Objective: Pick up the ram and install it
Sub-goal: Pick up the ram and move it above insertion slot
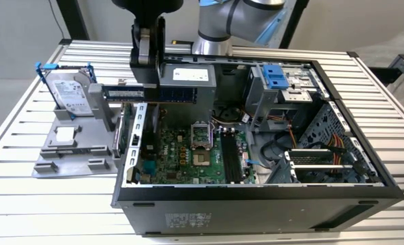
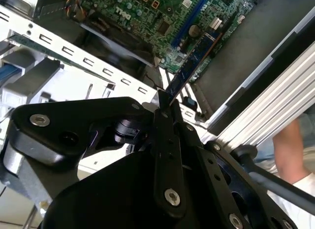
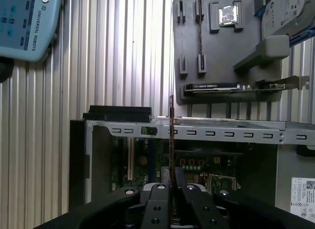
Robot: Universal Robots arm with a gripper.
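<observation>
The open computer case (image 1: 256,214) lies on its side on the slatted counter (image 1: 52,204), its dark outer wall nearest in the exterior view; inside it the green motherboard (image 1: 188,153) faces up; above the case's wall on the exterior view's left, the end effector (image 1: 147,81) hangs with its black fingers closed on the ram (image 1: 177,94), which is held level and clear of the board below, not seated in any slot; in both wrist views the end effector (image 2: 165,105) (image 3: 171,182) pinches one long edge of the ram (image 2: 194,61) (image 3: 171,135), which juts out over the case; farther off on the exterior view's left, a grey holder (image 1: 65,158) carries a silver hard drive (image 1: 72,94) standing upright.
</observation>
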